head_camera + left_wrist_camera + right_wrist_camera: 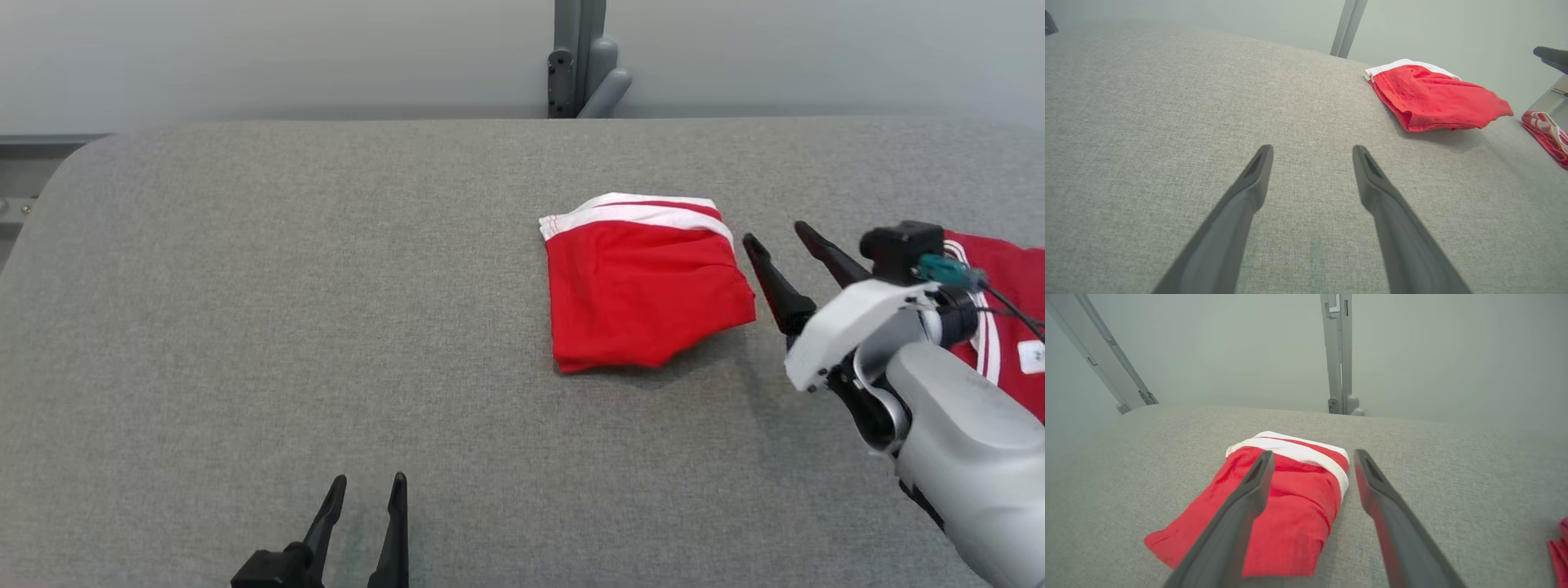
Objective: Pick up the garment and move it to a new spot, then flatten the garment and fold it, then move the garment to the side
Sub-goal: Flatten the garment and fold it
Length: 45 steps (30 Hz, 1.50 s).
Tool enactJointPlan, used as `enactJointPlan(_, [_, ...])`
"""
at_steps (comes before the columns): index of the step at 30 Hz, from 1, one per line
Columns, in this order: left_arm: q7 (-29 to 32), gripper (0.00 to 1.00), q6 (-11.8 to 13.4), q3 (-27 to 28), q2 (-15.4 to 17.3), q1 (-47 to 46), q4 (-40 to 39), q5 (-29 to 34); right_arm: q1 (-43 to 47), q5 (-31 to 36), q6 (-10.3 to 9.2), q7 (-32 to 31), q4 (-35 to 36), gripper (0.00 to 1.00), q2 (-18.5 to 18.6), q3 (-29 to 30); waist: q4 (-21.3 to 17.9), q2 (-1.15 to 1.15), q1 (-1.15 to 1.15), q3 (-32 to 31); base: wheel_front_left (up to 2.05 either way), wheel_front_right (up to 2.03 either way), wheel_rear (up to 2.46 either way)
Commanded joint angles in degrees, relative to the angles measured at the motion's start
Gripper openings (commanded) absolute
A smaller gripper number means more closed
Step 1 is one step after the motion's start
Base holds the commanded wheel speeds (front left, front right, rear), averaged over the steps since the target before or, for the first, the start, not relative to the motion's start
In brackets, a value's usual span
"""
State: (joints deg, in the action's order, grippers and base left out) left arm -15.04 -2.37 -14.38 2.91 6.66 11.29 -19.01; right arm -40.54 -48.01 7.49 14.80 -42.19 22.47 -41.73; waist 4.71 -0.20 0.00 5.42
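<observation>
The folded red garment (645, 286), with a white band along its far edge, lies flat on the grey cloth-covered desk (286, 286), right of the desk's middle and towards the far side. Its near edge is uneven, one corner jutting out to the right. The right gripper (775, 235) sits just beside the garment's right edge, its two dark fingers pointing away and slightly left. Its jaws stand wide and hold nothing. In the right wrist view one finger crosses in front of the red cloth and the other is over bare desk; whether either fingertip touches the fabric cannot be told. The left gripper (369, 482) is near the front edge of the desk, left of the garment and well apart from it. Its jaws are likewise spread wide and empty, over bare cloth. A second red garment (1012, 294) with white stripes lies at the far right, partly hidden behind the right arm. A grey post (580, 57) rises beyond the desk's far edge.
</observation>
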Motion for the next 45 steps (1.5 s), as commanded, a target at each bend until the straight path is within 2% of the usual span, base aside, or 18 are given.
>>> enactJointPlan(1, [-0.2, 1.00, -0.2, 0.7, 0.1, 1.3, -0.3, 0.2, 2.9, 1.6, 0.00, 0.4, 1.7, 1.00, 0.2, 2.2, -2.4, 0.20, 0.00, -2.8, 0.00, 0.00, 0.00])
enactJointPlan(3, [-0.2, 1.00, -0.2, 1.1, 0.1, 1.8, -0.9, 0.2, 7.2, 7.1, -0.05, 0.4, 5.6, 1.00, 2.8, 8.3, -2.9, 0.20, 0.00, -3.5, 0.00, 0.00, 0.00])
enactJointPlan(6, [-0.2, 1.00, -0.2, 1.4, 0.1, 2.6, -1.6, 0.0, 17.2, 15.3, -0.03, 0.4, 11.7, 1.00, 3.0, 19.1, -3.4, 0.20, 0.00, -4.4, 0.00, 0.00, 0.00])
enactJointPlan(10, [-0.2, 1.00, -0.1, 2.1, 0.1, 3.6, -2.3, 0.5, 29.4, 25.2, -0.01, 0.4, 19.2, 1.00, -0.2, 32.6, -4.0, 0.20, 0.00, -5.3, 0.00, 0.00, 0.00])
enactJointPlan(14, [-0.2, 1.00, -0.3, 2.9, 0.1, 3.8, -2.7, 1.2, 38.3, 31.1, -0.03, 0.4, 24.7, 1.00, -5.4, 41.5, -4.5, 0.20, 0.00, -5.9, 0.00, 0.00, 0.00])
enactJointPlan(18, [-0.2, 1.00, -0.3, 4.1, 0.1, 3.9, -2.8, 1.6, 44.1, 34.3, -0.03, 0.4, 28.7, 1.00, -9.6, 46.7, -4.6, 0.20, 0.00, -6.4, 0.00, 0.00, 0.00])
enactJointPlan(21, [-0.2, 1.00, 0.0, 4.5, 0.1, 3.9, -3.1, 1.8, 46.5, 35.7, -0.03, 0.4, 29.5, 1.00, -11.3, 48.3, -4.6, 0.20, 0.00, -6.6, 0.00, 0.00, 0.00])
enactJointPlan(25, [-0.2, 1.00, 0.2, 4.7, 0.1, 4.1, -3.6, 1.8, 46.1, 36.1, -0.03, 0.4, 29.9, 1.00, -12.6, 47.9, -4.6, 0.20, 0.00, -6.5, 0.00, 0.00, 0.00])
enactJointPlan(28, [-0.2, 1.00, 0.2, 4.2, 0.1, 3.7, -3.9, 1.6, 43.0, 35.8, -0.02, 0.4, 29.8, 1.00, -12.4, 45.3, -4.4, 0.20, 0.00, -5.7, 0.00, 0.00, 0.00])
enactJointPlan(30, [-0.2, 1.00, 0.0, 3.5, 0.1, 2.9, -3.9, 1.6, 39.9, 35.3, -0.03, 0.4, 28.6, 0.24, -11.6, 43.1, -4.0, 0.20, 0.00, -4.7, 0.00, 0.00, 0.00])
enactJointPlan(31, [-0.2, 1.00, -0.1, 3.0, 0.1, 2.2, -3.9, 1.7, 37.6, 35.0, -0.03, 0.4, 28.1, 0.00, -11.4, 41.9, -3.6, 0.20, 0.00, -3.7, 0.00, 0.00, 0.00])
enactJointPlan(35, [-0.2, 1.00, -0.1, 1.5, 0.1, -0.8, -4.4, 1.9, 29.9, 34.2, -0.03, 0.4, 25.5, 0.00, -10.4, 38.9, -2.3, 0.20, 0.00, 0.5, 0.00, 0.00, 0.00])
enactJointPlan(45, [-0.2, 1.00, 0.9, -4.5, 0.1, -8.5, -3.1, 0.5, 9.2, 33.5, -0.03, 0.4, 9.0, 0.00, -6.3, 31.2, 5.6, 0.20, 0.00, 9.8, 0.00, 0.00, 0.00])
